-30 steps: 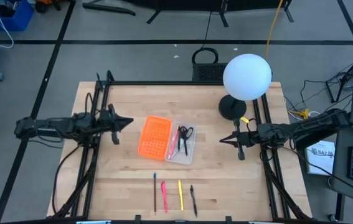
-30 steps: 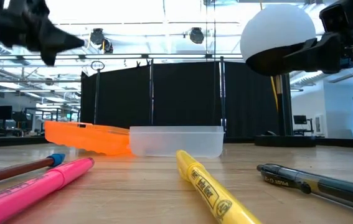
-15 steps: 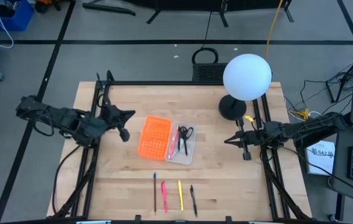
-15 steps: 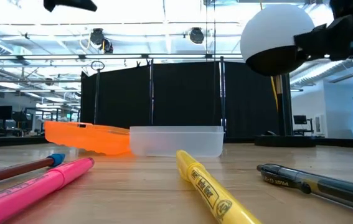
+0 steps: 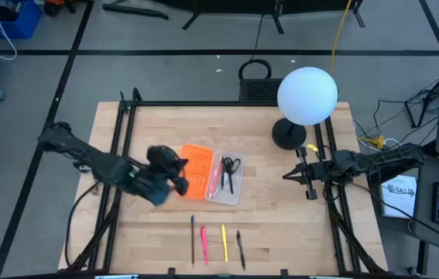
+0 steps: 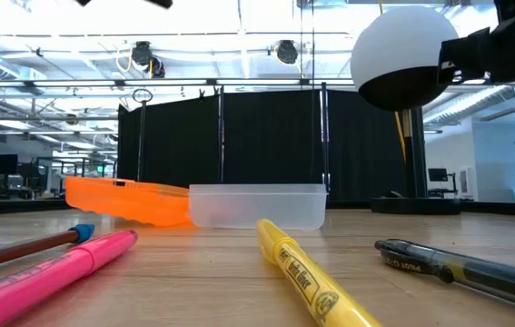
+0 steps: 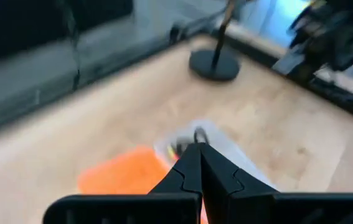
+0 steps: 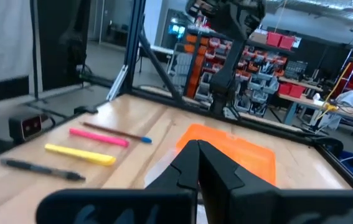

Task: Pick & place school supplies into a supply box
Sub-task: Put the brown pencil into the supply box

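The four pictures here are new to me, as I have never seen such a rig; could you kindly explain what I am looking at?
It is a robot with two dark arms at a wooden table. One picture looks straight down from above, one looks level across the table top, and the other two come from cameras on each arm's wrist.

The left hand is over the table beside the orange perforated piece. The right hand waits near the table's right edge. Both are shut and hold nothing.

Next to the orange piece lies the clear supply box, with black-handled scissors and a pink pen inside. Four items lie in a row at the near edge: a brown pencil, a pink marker, a yellow highlighter and a black pen. The white ball is a lamp.
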Action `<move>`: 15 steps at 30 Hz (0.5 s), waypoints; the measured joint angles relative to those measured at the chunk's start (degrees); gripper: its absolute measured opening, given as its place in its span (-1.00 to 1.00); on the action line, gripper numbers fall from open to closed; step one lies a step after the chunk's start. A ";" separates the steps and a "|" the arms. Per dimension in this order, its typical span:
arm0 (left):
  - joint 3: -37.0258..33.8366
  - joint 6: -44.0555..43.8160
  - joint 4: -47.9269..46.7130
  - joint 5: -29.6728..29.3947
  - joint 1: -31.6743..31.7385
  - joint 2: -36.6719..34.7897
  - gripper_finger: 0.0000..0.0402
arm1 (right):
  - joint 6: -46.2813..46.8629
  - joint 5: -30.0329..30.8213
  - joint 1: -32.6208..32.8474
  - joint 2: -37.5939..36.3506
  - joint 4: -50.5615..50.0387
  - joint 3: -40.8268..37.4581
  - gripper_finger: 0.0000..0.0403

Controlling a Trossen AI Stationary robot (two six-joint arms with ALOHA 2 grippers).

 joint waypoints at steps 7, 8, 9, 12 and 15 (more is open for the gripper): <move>2.54 -32.54 -15.75 20.55 0.39 14.70 -1.00 | -0.87 0.00 0.00 0.00 -0.84 0.00 -1.00; 2.82 -34.22 -16.80 24.54 0.36 16.82 -1.00 | -0.90 0.00 0.00 0.00 -0.78 0.00 -1.00; 3.24 -35.49 -17.67 27.59 0.21 18.83 -1.00 | -0.92 0.00 0.00 0.00 -0.83 0.00 -1.00; 5.72 -38.87 -19.20 33.73 -0.35 23.17 -1.00 | -1.96 0.00 0.00 0.03 -1.05 0.00 -1.00; 9.26 -43.58 -18.90 36.02 -1.85 26.78 -1.00 | -2.37 0.00 0.00 0.03 -1.05 0.00 -1.00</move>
